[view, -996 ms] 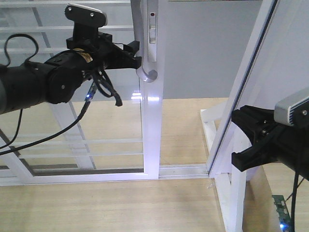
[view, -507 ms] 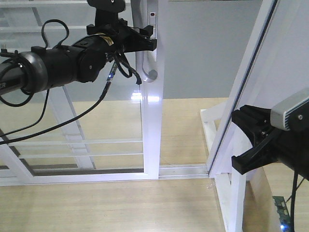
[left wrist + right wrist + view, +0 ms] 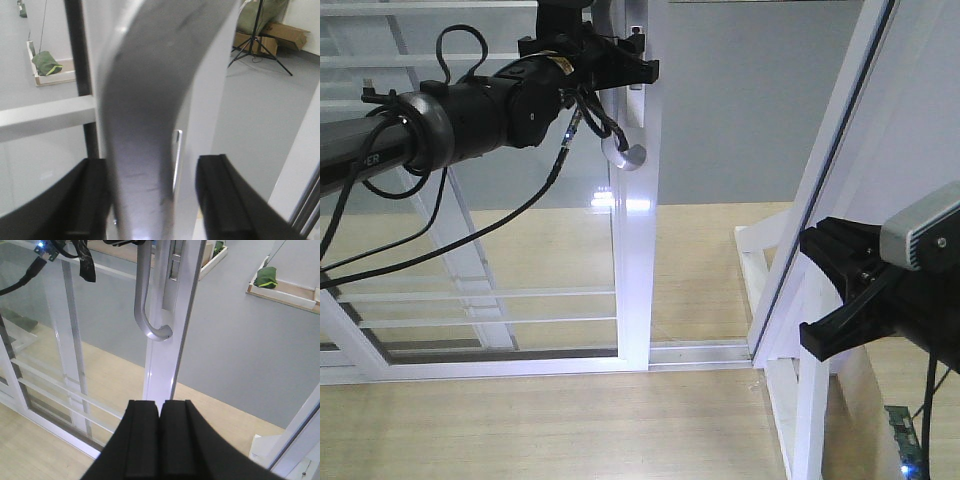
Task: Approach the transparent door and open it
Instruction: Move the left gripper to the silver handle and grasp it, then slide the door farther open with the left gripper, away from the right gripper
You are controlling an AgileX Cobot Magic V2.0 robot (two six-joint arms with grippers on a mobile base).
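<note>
1. Left gripper (image 3: 642, 58) had shifted right and slightly up since half a second earlier, arriving at the pull handle (image 3: 630, 153).
2. Transparent door (image 3: 635, 260) stood upright at centre-left, its long axis vertical. The handle ran down the right stile, its hooked end curling at the bottom.
3. In the left wrist view, the fingers (image 3: 92, 200) sat apart on either side of the handle (image 3: 145, 125), with a gap on the right side.
4. Right gripper (image 3: 160, 440) hung low at the right, pads pressed together and holding nothing.
5. A slanted white frame (image 3: 840, 150) stood to the right; cables (image 3: 520, 215) drooped across the glass.
6. The handle's top was cut off, and the wrist view was blurred.
</note>
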